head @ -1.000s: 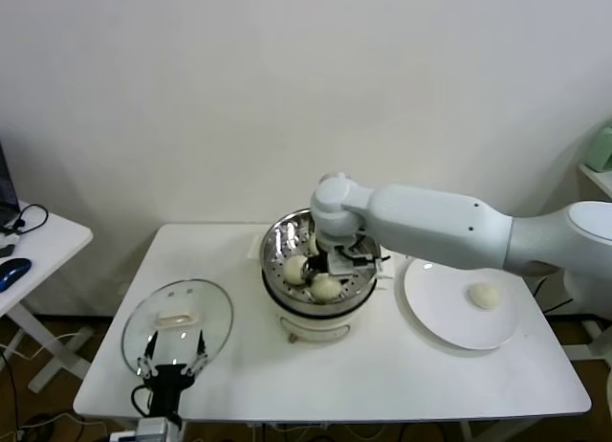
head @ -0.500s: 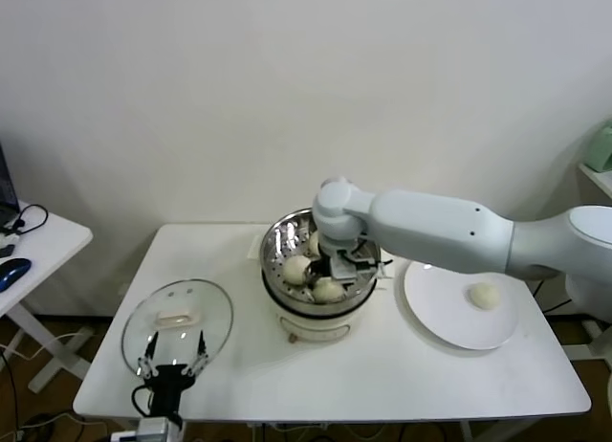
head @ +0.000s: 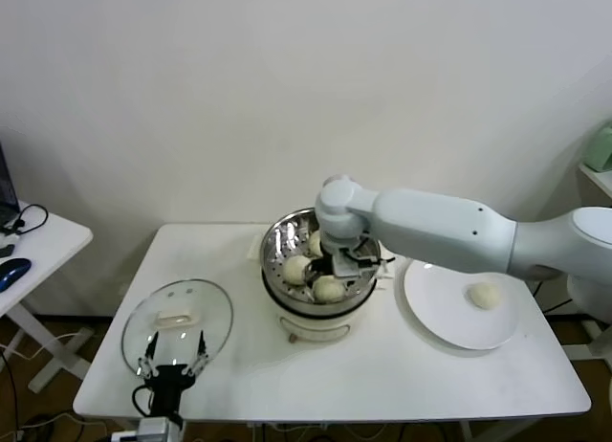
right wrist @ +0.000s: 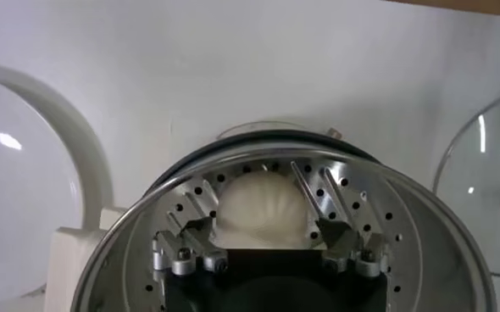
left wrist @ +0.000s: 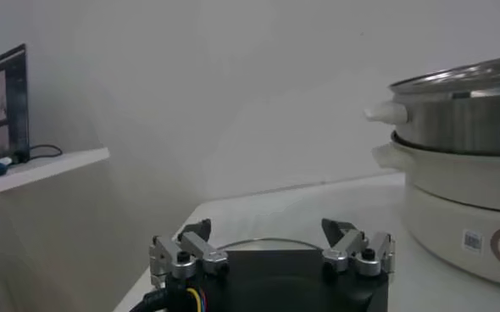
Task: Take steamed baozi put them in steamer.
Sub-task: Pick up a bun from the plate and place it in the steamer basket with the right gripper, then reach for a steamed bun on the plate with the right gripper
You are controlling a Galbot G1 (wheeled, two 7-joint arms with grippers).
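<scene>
Table [head: 382, 385]: I see a white top carrying the steamer, the plate and the glass lid; a second white table [head: 43, 246] stands well apart on the robot's left with a dark mouse on it.
Right arm [head: 449, 232]: I see it stretched from the robot's right across to the steamer, wrist over the pot's mouth.
Steamer [head: 287, 239]: a shiny steel pot on a white base, near the table's middle; its perforated floor shows in the right wrist view [right wrist: 335, 195]. It holds three buns.
Plate [head: 435, 313]: flat and white, just beside the steamer on the robot's right; it holds one bun.
Glass lid [head: 215, 308]: lying flat on the table on the robot's left, well apart from the steamer, white knob up.
Right gripper [right wrist: 265, 233]: down inside the steamer, its fingers [right wrist: 197, 222] spread wide on either side of a bun; I cannot tell whether they touch it.
Left gripper [head: 172, 358]: parked at the table's near edge, just by the lid, fingers apart and holding nothing.
Buns in steamer [head: 328, 289]: three cream-white rounds on the basket floor, one at the near side, one [head: 295, 269] to its left, one at the far side partly hidden by the wrist.
Bun on plate [head: 484, 296]: alone, toward the plate's far right.
</scene>
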